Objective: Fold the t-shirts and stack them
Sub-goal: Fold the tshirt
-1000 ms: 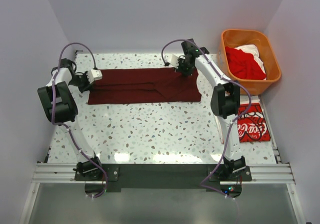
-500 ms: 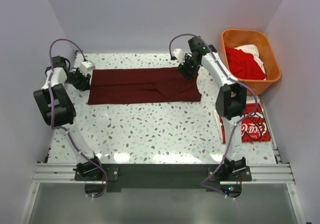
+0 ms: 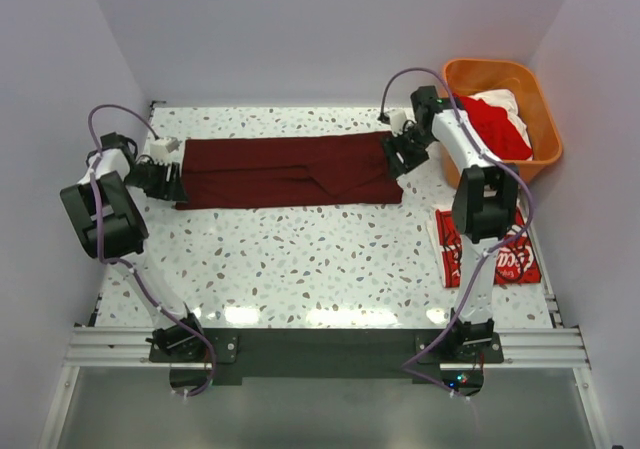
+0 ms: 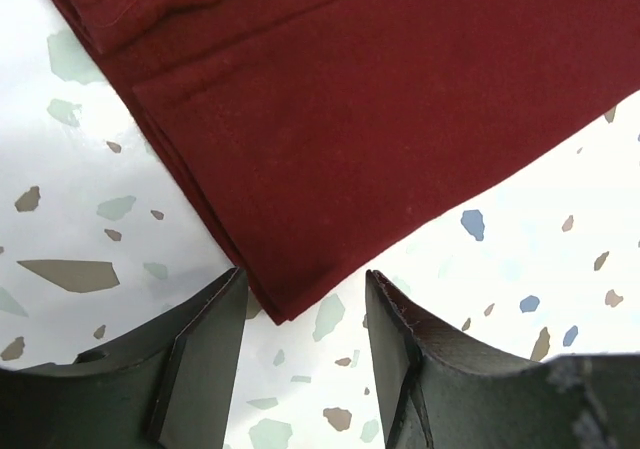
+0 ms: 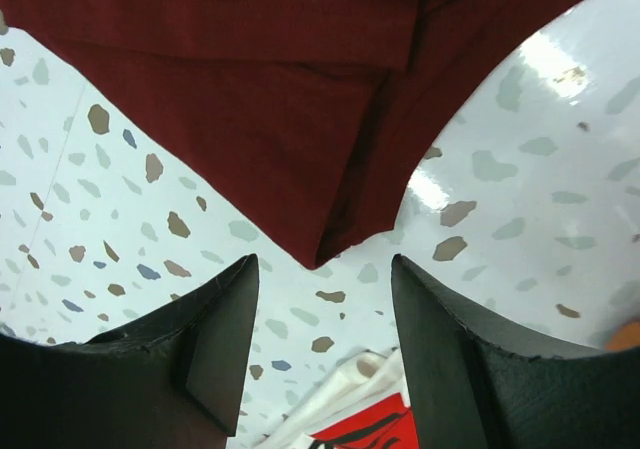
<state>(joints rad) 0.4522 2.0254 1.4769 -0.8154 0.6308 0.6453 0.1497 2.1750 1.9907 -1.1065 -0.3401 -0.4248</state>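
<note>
Left gripper [image 4: 305,299]: spread, empty; arm bent low at left end of maroon shirt [image 3: 290,171], shirt corner between its fingers.
Right gripper [image 5: 325,269]: spread, empty; arm reaching far, over right-end corner.
Maroon shirt: folded long strip, flat on desk [image 3: 300,259].
Red shirt [image 3: 518,261]: folded, right desk edge; white script partly hidden by arm.

left gripper [image 3: 170,181] shifts from the far left corner of the maroon t-shirt [image 3: 290,169] toward its near left corner, jaws apart | right gripper [image 3: 402,155] leaves the shirt's top, now at its right edge, jaws apart | right elbow swings over the Coca-Cola t-shirt [image 3: 512,265]
</note>
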